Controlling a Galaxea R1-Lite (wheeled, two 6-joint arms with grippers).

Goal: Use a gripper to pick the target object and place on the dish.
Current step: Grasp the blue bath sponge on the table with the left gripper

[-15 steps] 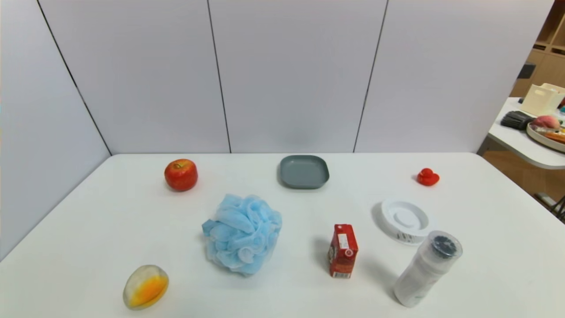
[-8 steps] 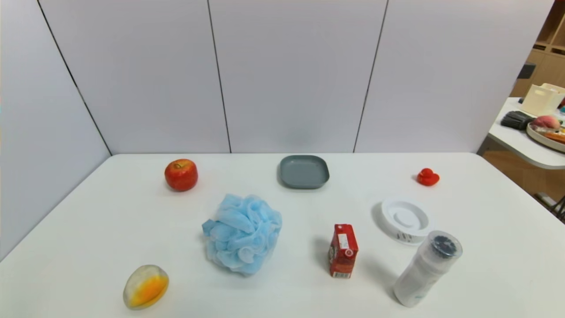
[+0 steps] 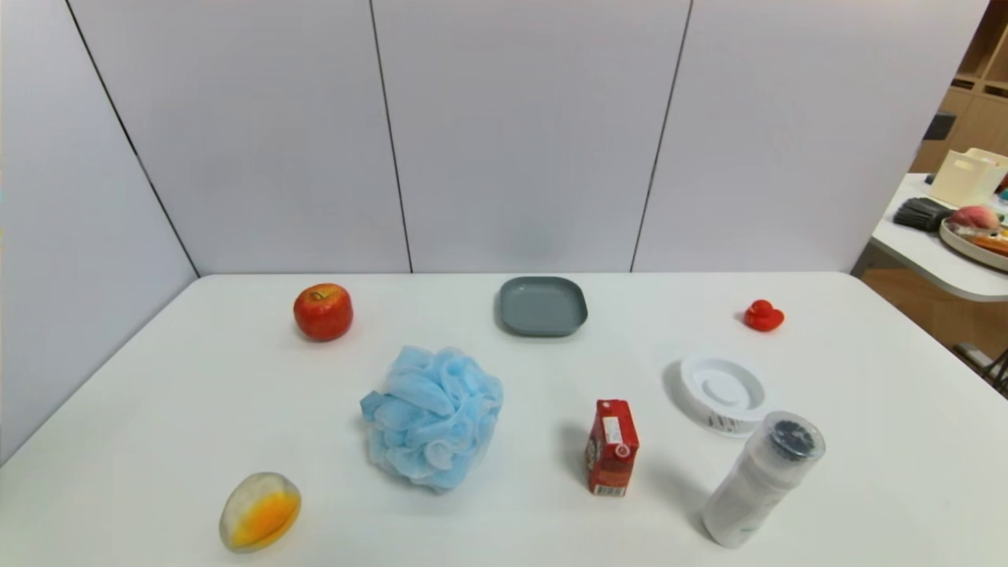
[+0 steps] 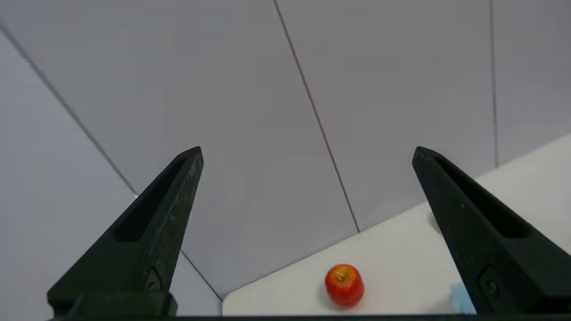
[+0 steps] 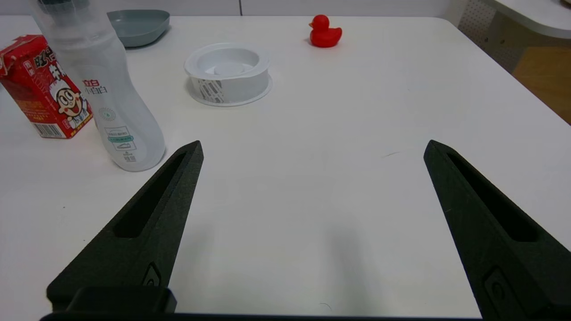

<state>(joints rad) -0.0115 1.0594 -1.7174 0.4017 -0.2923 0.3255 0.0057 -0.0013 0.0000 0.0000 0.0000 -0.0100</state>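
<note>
Bath pouf point(image 3: 433, 417) on bench point(image 3: 157, 409): judge light, soft, compressible; I'd grip mesh centre. Left gripper point(image 4: 308, 154), right gripper point(image 5: 312, 147): fingers spread, empty.

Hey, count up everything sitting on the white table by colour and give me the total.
Red: 3 (apple, duck, carton)
Blue: 1 (pouf)
Grey-blue: 1 (dish)
White: 2 (ringed disc, bottle)
Yellow-orange: 1 (oval object)
Total: 8
</note>
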